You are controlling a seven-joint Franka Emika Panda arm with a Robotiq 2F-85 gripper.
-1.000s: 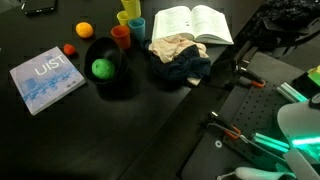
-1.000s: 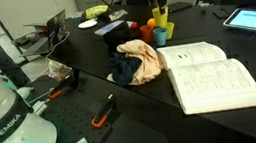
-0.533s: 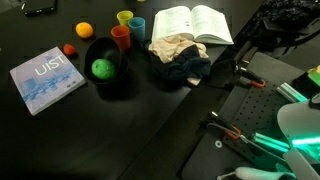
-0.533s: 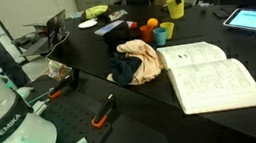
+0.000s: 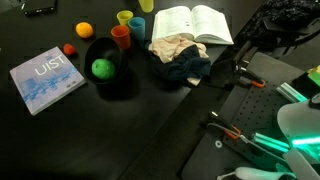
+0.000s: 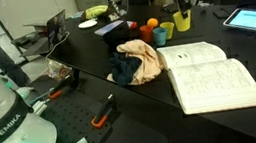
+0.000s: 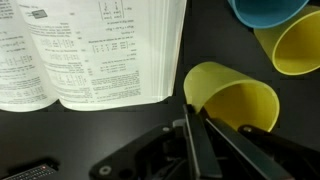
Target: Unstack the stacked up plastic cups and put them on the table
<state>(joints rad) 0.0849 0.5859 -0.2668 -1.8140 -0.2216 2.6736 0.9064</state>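
My gripper (image 7: 192,108) is shut on the wall of a yellow plastic cup (image 7: 236,100), one finger inside the rim and one outside. In an exterior view the gripper (image 6: 177,2) holds this cup (image 6: 181,20) low over the black table (image 6: 214,39), beside the open book; I cannot tell if it touches. Another yellow cup (image 7: 294,45) and a blue cup (image 7: 268,10) stand just beyond. In an exterior view I see the held cup (image 5: 146,4) at the top edge, with the yellow cup (image 5: 125,18), blue cup (image 5: 138,25) and orange cup (image 5: 121,37) on the table (image 5: 100,130).
An open book (image 5: 192,24) lies next to the held cup and fills the left of the wrist view (image 7: 90,50). A crumpled cloth (image 5: 180,56), a black bowl (image 5: 118,82) holding a green fruit (image 5: 102,68), an orange fruit (image 5: 84,30) and a blue-covered book (image 5: 47,78) lie nearby.
The gripper lifted a yellow cup off the others, carried it sideways toward the open book, and has come down low over the table with it.
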